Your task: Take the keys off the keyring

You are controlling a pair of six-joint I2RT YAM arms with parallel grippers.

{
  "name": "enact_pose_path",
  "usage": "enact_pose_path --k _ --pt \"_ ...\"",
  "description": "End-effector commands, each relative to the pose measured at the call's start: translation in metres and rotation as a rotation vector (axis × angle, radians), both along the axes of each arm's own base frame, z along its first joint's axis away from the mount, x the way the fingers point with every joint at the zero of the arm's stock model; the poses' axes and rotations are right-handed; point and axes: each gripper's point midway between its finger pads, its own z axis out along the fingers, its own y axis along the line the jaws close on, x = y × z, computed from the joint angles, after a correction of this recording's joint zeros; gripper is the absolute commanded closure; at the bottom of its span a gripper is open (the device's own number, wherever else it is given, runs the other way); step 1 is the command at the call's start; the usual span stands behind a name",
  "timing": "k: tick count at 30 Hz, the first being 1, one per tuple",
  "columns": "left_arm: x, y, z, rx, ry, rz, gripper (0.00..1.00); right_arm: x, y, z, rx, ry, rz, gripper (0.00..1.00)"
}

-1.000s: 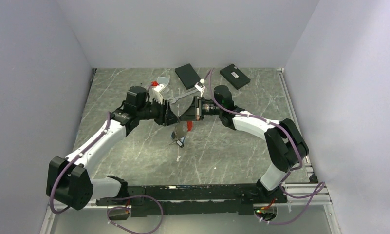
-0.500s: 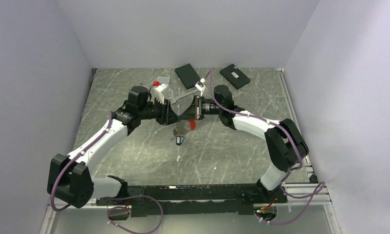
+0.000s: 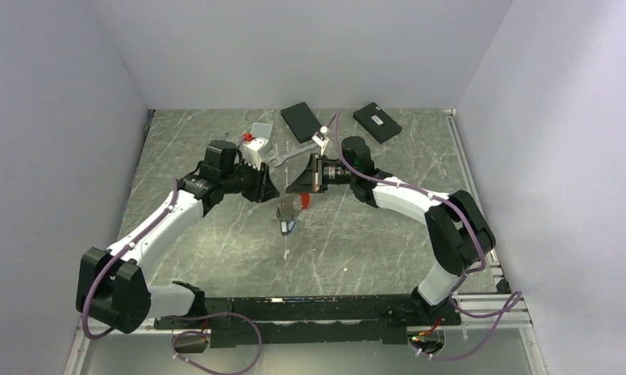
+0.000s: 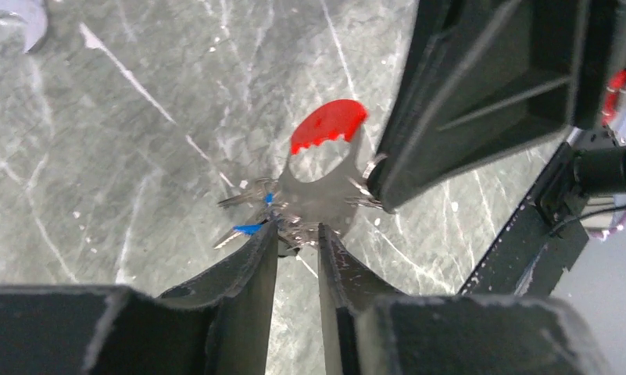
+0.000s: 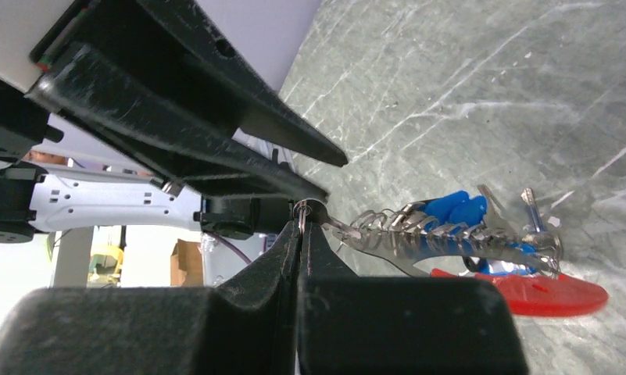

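The keyring (image 4: 329,125) is a flat grey metal piece with a red curved end, and it hangs above the marble table between my two grippers. It also shows in the top view (image 3: 302,202) and the right wrist view (image 5: 544,295). Several keys (image 5: 454,207) with blue heads hang from it on small rings, seen too in the left wrist view (image 4: 247,229) and the top view (image 3: 290,226). My right gripper (image 5: 302,209) is shut on a thin ring at the keyring's end. My left gripper (image 4: 298,232) is narrowly open, its tips empty beside the keyring.
A long silver wrench (image 3: 290,158) lies behind the grippers. Two black boxes (image 3: 302,121) (image 3: 377,122) lie at the back of the table. A small grey plate (image 3: 260,130) with a red bit sits at the back left. A tiny white scrap (image 3: 285,254) lies nearer the front.
My left gripper has drawn back to the left, opening a gap from the right gripper. The keyring stays hanging from the right gripper and has swung slightly.
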Motion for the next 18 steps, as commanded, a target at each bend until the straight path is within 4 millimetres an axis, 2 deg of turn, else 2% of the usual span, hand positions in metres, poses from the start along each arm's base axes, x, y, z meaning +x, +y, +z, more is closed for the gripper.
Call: enact_pose_path --k 1,5,11,15,18 --pt "-0.012 -0.019 0.031 -0.060 -0.089 -0.150 0.66 0.013 0.000 0.026 0.008 -0.079 -0.042 1.00" --pt "-0.013 -0.029 0.035 -0.062 -0.107 -0.157 0.60 0.024 -0.002 0.016 -0.035 -0.030 -0.110 1.00" --pt "0.011 -0.038 0.030 0.005 -0.116 -0.081 0.51 0.036 -0.003 0.012 -0.077 0.037 -0.196 1.00" --pt "0.026 -0.046 0.029 0.027 -0.123 -0.052 0.51 0.039 -0.004 0.011 -0.109 0.056 -0.229 1.00" --pt "0.033 -0.046 0.026 0.051 -0.124 -0.021 0.54 0.037 -0.002 0.013 -0.101 0.063 -0.226 1.00"
